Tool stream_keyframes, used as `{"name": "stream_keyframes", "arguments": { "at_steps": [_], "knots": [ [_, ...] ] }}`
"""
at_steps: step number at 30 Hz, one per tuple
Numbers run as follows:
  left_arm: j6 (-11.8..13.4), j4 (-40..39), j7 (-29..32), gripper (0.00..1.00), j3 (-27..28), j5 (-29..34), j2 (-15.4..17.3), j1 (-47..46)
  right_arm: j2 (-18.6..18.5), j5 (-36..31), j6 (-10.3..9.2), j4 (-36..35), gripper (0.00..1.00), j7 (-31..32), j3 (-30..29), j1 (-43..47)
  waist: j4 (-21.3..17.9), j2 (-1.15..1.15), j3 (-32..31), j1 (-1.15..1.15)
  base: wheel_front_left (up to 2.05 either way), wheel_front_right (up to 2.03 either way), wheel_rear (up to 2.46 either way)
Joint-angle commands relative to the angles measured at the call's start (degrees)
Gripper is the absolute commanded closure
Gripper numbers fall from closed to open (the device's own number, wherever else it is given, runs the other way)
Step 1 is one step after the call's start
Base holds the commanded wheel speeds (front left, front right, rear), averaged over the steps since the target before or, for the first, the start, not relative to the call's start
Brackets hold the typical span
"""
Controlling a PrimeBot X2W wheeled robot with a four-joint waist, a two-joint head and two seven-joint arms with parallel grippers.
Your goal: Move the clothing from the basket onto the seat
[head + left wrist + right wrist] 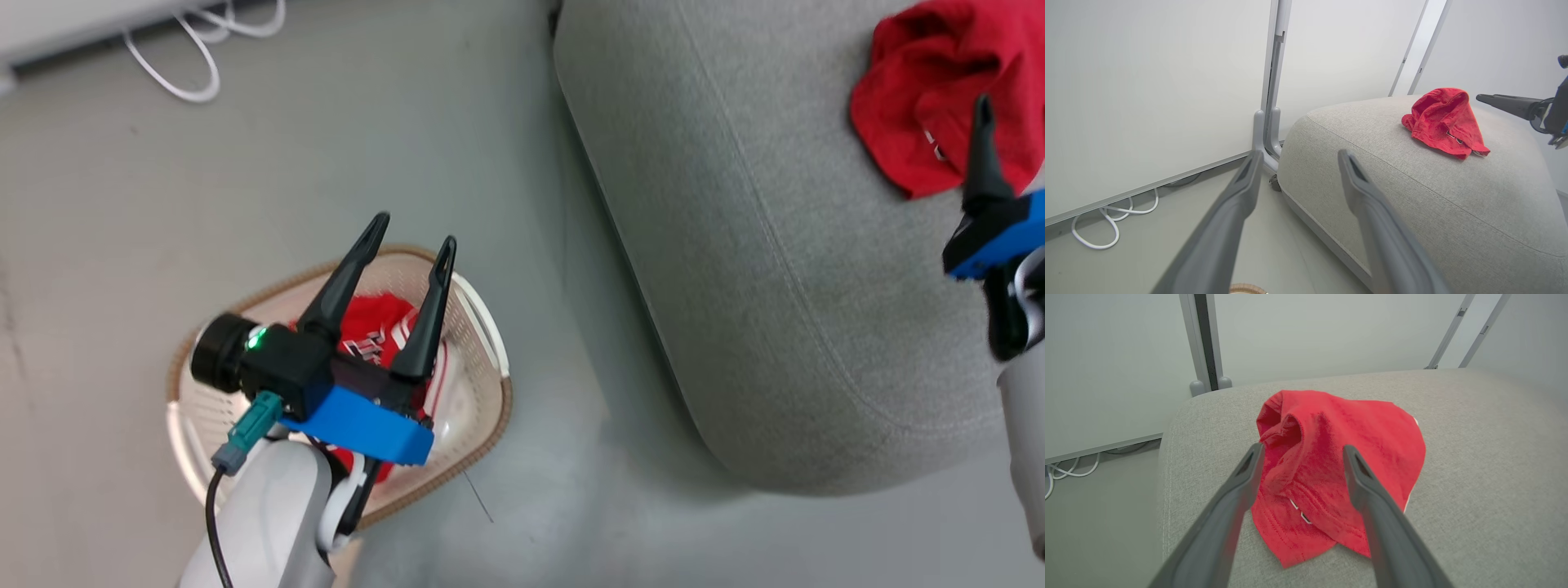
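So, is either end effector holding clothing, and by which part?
Nothing is held. The left end effector is open above the basket; the right end effector is open beside the red garment on the seat.

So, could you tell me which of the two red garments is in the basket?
The jersey with black-and-white markings, below the left gripper; the plain red one lies crumpled on the seat.

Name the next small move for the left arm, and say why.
Probably lower the open left gripper into the basket and close on the jersey. It hovers above the basket, the jersey lies inside, and the other red garment already lies on the seat.
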Motion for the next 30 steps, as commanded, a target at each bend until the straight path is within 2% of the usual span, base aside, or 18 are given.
{"name": "stream_keyframes", "arguments": {
  "at_steps": [1, 8, 14, 23, 30],
  "knots": [
    [-0.1, 0.5, -0.2, 0.00, 0.5, -0.3, -0.3, 1.2, -0.1, -0.2, 0.01, -0.8, 0.00, -0.2, 0.5, 1.9, 2.7, 0.00, -5.6, 0.00, 0.00, 0.00, 0.00],
    [-0.1, 2.3, -0.2, 0.00, 4.6, -0.7, -2.7, 7.6, 1.6, 0.1, 0.01, -8.7, 0.00, -0.2, 4.6, 11.6, 5.8, 0.00, -13.8, 0.00, 0.00, 0.00, 0.00],
    [-0.1, 3.5, -0.2, 0.00, 9.1, -0.5, -4.2, 12.5, 3.7, 1.8, 0.01, -17.5, 0.00, -0.2, 7.0, 20.1, 8.7, 0.00, -18.4, 0.00, 0.00, 0.00, 0.00],
    [-0.1, 5.9, -0.2, 0.00, 13.6, 1.1, -5.6, 15.1, 6.8, 1.5, 0.01, -28.3, 0.00, 0.8, 6.0, 31.8, 14.9, 0.00, -21.8, 0.00, 0.00, 0.00, 0.00],
    [-0.1, 7.7, -0.2, 0.00, 17.1, 1.7, -6.4, 15.5, 9.4, 0.3, 0.01, -33.4, 0.00, 3.0, 7.4, 38.1, 18.1, 0.00, -23.6, 0.00, 0.00, 0.00, 0.00]
  ]
}}
